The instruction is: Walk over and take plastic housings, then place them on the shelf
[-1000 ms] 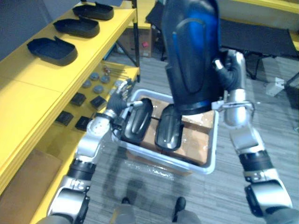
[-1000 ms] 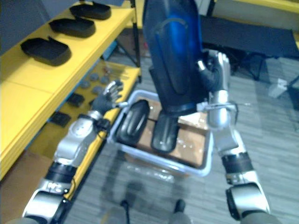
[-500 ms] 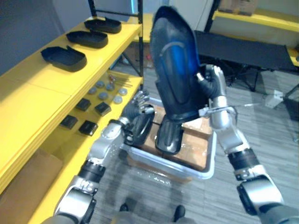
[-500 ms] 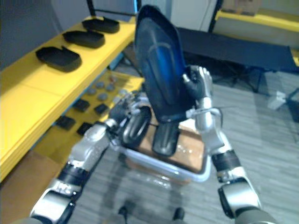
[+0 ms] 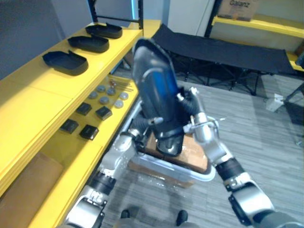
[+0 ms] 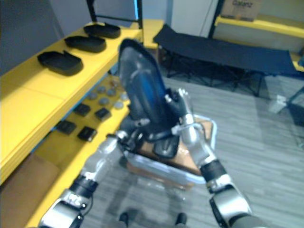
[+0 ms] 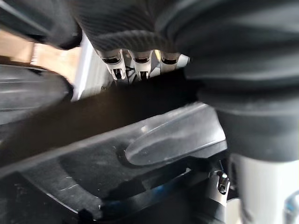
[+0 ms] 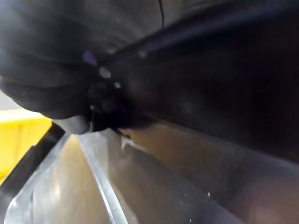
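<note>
Right hand (image 5: 189,105) is clasping the right edge of a large black plastic housing (image 5: 154,90), holding it upright and tilted a little toward the shelf, its glossy face catching a blue sheen. Left hand (image 7: 135,59) is sitting against the housing's lower end, just above the bin; whether it is gripping or merely touching cannot be told. The lifted housing is hanging clear over a pale plastic bin (image 5: 209,173), where another black housing (image 5: 170,142) is lying on a cardboard sheet (image 5: 194,156).

To the robot's left, a yellow shelf (image 5: 42,90) is running away from the camera. Three more black shells are resting in a row on its top board: a near one (image 5: 65,62), a middle one (image 5: 88,43) and a far one (image 5: 104,31), each apart from the next. On the lower board, small black blocks (image 5: 89,131) and grey discs (image 5: 104,92) are lying scattered. Behind the bin, a black folding cot (image 5: 223,47) is standing on the grey floor.
</note>
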Available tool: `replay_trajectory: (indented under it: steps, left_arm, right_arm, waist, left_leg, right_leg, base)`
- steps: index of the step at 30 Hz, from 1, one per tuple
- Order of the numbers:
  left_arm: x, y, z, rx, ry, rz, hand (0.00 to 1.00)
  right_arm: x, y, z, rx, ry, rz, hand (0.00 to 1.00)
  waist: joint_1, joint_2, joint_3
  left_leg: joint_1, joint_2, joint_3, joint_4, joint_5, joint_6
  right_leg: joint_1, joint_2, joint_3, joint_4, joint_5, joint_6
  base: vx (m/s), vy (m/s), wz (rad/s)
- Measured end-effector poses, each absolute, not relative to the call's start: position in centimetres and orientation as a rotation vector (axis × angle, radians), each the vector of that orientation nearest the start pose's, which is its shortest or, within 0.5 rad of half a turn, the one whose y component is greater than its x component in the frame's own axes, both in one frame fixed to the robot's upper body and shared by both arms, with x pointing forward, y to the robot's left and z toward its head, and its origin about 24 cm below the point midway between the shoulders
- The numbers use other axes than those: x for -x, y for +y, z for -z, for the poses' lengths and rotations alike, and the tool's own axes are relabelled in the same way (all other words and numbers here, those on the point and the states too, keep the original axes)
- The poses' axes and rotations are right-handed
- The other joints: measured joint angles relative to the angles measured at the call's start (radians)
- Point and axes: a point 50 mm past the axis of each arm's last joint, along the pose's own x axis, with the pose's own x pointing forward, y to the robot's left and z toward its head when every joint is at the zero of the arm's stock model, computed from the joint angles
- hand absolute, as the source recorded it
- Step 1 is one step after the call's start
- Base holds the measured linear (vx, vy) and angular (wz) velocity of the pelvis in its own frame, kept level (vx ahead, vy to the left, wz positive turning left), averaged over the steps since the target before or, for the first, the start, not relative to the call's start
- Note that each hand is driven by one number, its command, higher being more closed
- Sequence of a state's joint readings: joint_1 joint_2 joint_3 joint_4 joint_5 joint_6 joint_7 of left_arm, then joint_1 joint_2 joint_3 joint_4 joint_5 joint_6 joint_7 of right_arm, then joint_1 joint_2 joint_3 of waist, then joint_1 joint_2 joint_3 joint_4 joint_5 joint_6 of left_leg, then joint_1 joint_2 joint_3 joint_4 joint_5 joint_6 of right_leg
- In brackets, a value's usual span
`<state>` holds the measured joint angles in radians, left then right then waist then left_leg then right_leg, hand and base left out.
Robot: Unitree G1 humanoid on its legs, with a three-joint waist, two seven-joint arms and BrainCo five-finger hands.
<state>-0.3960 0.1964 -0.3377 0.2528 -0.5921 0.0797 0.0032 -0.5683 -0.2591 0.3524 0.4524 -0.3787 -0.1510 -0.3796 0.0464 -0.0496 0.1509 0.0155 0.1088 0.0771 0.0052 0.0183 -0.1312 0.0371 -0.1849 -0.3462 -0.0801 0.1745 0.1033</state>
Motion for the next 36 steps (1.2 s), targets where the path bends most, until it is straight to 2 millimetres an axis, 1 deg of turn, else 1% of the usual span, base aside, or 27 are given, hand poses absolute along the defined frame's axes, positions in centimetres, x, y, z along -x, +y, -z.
replay_trajectory:
  steps: [2, 7, 8, 10, 15, 19, 24, 26, 29, 36]
  left_arm:
    - [-31.2, 8.9, -6.6, 0.266, 0.094, 0.376, 0.00]
    - [-30.9, 8.4, -6.5, 0.256, 0.085, 0.376, 0.00]
    - [-30.9, 8.4, -6.5, 0.254, 0.082, 0.375, 1.00]
    - [-30.9, 8.3, -6.6, 0.258, 0.067, 0.347, 1.00]
    - [-30.8, 8.0, -6.9, 0.295, 0.031, 0.287, 1.00]
    - [-30.8, 8.2, -7.0, 0.316, 0.004, 0.250, 1.00]
    - [-30.8, 8.5, -7.5, 0.192, -0.062, 0.206, 1.00]
    - [-30.8, 8.5, -7.7, 0.142, -0.083, 0.196, 1.00]
    - [-30.7, 8.4, -8.2, 0.098, -0.114, 0.188, 1.00]
    - [-30.4, 8.5, -10.2, -0.100, -0.245, 0.165, 1.00]
  right_arm:
    - [-34.0, -10.7, -10.6, 0.711, -0.413, -0.022, 1.00]
    - [-33.9, -10.7, -9.7, 0.677, -0.382, 0.004, 1.00]
    - [-33.8, -10.7, -9.6, 0.672, -0.379, 0.009, 1.00]
    - [-33.5, -10.9, -9.0, 0.637, -0.353, 0.022, 1.00]
    - [-33.0, -10.7, -8.2, 0.582, -0.338, 0.032, 1.00]
    - [-32.6, -10.5, -8.3, 0.538, -0.369, 0.029, 1.00]
    - [-32.2, -10.3, -8.4, 0.508, -0.379, 0.036, 1.00]
    - [-32.2, -10.3, -8.4, 0.501, -0.377, 0.039, 1.00]
    - [-32.1, -10.3, -8.6, 0.493, -0.395, 0.050, 1.00]
    - [-31.9, -10.7, -9.7, 0.467, -0.462, 0.062, 1.00]
  waist:
    - [0.004, 0.000, 0.000]
    - [0.009, 0.000, 0.000]
    - [0.009, 0.000, 0.000]
    - [0.007, 0.000, 0.000]
    - [-0.001, 0.000, 0.000]
    - [-0.004, 0.000, 0.000]
    - [-0.005, 0.001, 0.001]
    - [-0.007, 0.002, 0.001]
    - [-0.008, 0.006, 0.004]
    - [-0.009, 0.017, 0.010]
  left_leg:
    - [-0.002, 0.000, -0.008, 0.000, 0.000, -0.001]
    - [-0.007, -0.001, -0.016, 0.004, 0.000, -0.001]
    - [-0.007, -0.001, -0.016, 0.004, 0.000, -0.001]
    - [-0.008, -0.001, -0.016, 0.004, 0.000, -0.001]
    - [-0.017, -0.001, -0.016, 0.009, 0.000, -0.001]
    - [-0.018, -0.001, -0.015, 0.013, 0.000, -0.001]
    - [-0.024, 0.000, -0.013, 0.039, -0.014, -0.001]
    - [-0.030, 0.000, -0.013, 0.047, -0.018, -0.001]
    - [-0.043, 0.001, -0.012, 0.068, -0.029, -0.001]
    - [-0.051, 0.002, -0.012, 0.087, -0.041, 0.000]
  right_leg:
    - [0.000, 0.000, -0.003, 0.000, 0.000, 0.000]
    - [0.002, 0.000, -0.009, 0.000, 0.000, 0.000]
    - [0.002, 0.000, -0.009, 0.000, 0.000, 0.000]
    - [0.002, 0.000, -0.009, 0.000, 0.000, 0.000]
    - [-0.003, 0.000, -0.010, 0.000, -0.001, 0.000]
    - [-0.003, 0.000, -0.009, 0.000, -0.001, 0.000]
    - [-0.001, -0.001, -0.005, 0.000, -0.002, -0.002]
    - [-0.004, -0.002, -0.005, 0.000, -0.006, -0.008]
    - [-0.009, -0.001, -0.003, 0.000, -0.007, -0.009]
    - [-0.011, -0.001, -0.002, 0.000, -0.007, -0.009]
  base:
    - [0.00, -0.004, 0.05]
    - [0.00, -0.001, 0.04]
    - [0.00, 0.000, 0.00]
    - [0.00, 0.000, 0.00]
    - [0.00, 0.000, 0.00]
    - [0.00, 0.000, 0.00]
    - [0.00, -0.002, -0.01]
    - [0.00, 0.000, 0.00]
    - [0.00, 0.000, 0.00]
    - [0.00, 0.000, 0.00]
